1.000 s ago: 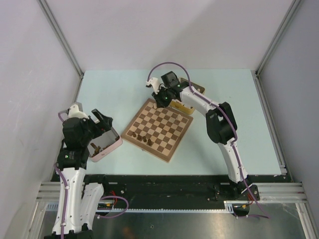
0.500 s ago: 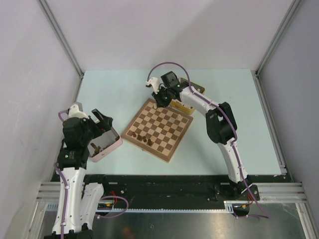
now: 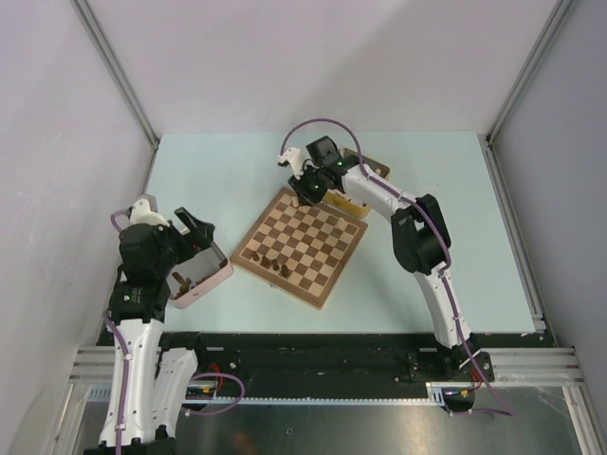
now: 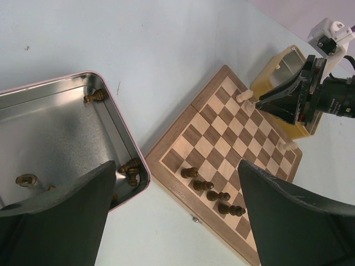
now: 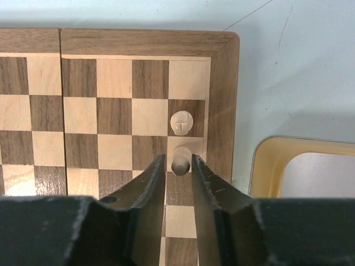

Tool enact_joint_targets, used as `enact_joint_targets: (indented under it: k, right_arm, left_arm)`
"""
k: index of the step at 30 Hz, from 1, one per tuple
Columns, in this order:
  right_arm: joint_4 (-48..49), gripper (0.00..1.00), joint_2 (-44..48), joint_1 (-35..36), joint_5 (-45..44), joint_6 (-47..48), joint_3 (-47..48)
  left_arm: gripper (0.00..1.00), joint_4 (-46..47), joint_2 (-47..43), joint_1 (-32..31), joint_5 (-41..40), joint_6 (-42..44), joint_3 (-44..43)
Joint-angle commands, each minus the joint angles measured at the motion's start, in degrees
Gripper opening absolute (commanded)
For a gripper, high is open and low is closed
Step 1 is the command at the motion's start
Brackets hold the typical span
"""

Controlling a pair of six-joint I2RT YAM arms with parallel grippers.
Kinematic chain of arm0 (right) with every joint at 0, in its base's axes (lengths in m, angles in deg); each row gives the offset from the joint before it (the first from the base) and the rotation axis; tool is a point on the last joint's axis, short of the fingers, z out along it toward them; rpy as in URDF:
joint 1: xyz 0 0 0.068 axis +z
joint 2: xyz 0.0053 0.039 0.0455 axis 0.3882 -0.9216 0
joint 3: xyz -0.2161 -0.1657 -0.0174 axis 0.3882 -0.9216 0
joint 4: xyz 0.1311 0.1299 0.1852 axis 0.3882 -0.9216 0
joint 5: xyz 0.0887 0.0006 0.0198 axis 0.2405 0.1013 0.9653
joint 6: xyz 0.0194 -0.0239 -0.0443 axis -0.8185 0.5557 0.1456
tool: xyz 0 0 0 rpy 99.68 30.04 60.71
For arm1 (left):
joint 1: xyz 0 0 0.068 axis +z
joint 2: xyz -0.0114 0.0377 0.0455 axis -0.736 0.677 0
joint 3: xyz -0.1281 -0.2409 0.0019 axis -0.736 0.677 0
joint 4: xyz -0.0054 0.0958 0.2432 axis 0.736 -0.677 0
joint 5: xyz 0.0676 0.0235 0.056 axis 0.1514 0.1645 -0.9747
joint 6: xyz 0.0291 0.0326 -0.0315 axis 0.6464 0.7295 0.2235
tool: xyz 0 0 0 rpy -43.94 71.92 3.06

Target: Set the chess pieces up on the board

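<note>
On the table (image 3: 228, 171), right gripper (image 5: 178, 158) stoops over the board (image 5: 111, 41) corner, seemingly slack around a pale piece (image 5: 179, 165). Left gripper (image 4: 177, 169) hangs agape.

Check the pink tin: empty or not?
Not empty. The left wrist view shows several dark chess pieces lying inside the pink tin, one in a corner and others along its wall.

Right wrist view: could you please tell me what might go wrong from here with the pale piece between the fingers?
1. The right tool closely flanks the pale pawn. Whether its fingers touch it is unclear, so pulling away at an angle could drag or topple it.
2. Another pale piece stands on the next square, just beyond the fingertips. Any forward drift might knock it toward the edge of the board.
</note>
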Motion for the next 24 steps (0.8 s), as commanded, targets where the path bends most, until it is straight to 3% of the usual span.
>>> enact_joint_targets:
  k: [1,5,14,24]
  right_arm:
    - [0.0,0.32,-0.4,0.2,0.5,0.1,2.0]
    - [-0.1,0.39,0.2,0.0,0.6,-0.5,2.6]
    - [-1.0,0.45,5.8,-2.0,4.5,-2.3,3.0]
    - [-2.3,0.5,10.1,-9.9,11.8,-5.7,1.2]
  left_arm:
    - [0.95,0.2,-0.8,0.5,0.4,0.0,-0.8]
    - [0.95,0.2,-0.8,0.5,0.8,-0.3,-0.9]
    - [1.0,0.2,-0.9,0.5,1.8,-1.4,-2.0]
    - [1.0,0.5,0.9,0.6,7.2,-1.6,-3.3]
